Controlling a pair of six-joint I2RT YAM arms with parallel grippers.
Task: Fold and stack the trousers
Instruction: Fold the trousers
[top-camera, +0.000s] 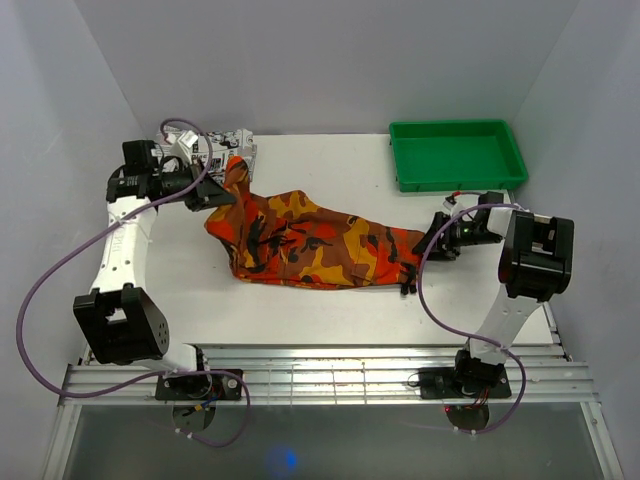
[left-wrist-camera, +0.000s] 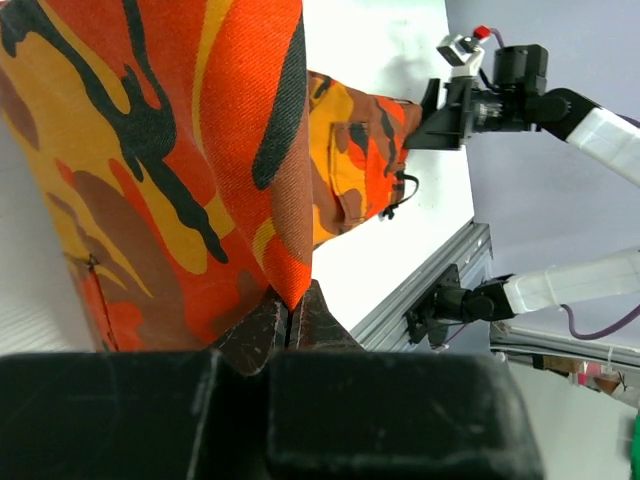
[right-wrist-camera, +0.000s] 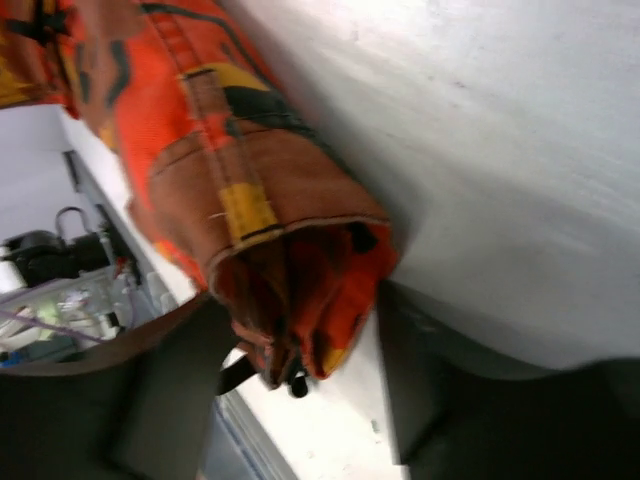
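The trousers (top-camera: 310, 245), in orange, red, yellow and black camouflage print, lie bunched across the middle of the table. Their left end is pulled up toward the back left, where my left gripper (top-camera: 222, 197) is shut on it. In the left wrist view the jaws (left-wrist-camera: 290, 310) pinch a fold of the orange cloth (left-wrist-camera: 150, 150). My right gripper (top-camera: 432, 245) is at the trousers' right end. In the right wrist view it (right-wrist-camera: 300, 370) stands open, its fingers (right-wrist-camera: 150, 400) on either side of the bunched leg-cuff end (right-wrist-camera: 290, 290). That view is blurred.
A green tray (top-camera: 455, 127) stands at the back right. A black-and-white newspaper-print garment (top-camera: 225, 145) lies at the back left, behind my left gripper. An aluminium rail (top-camera: 330, 370) runs along the near edge. Grey walls close in both sides.
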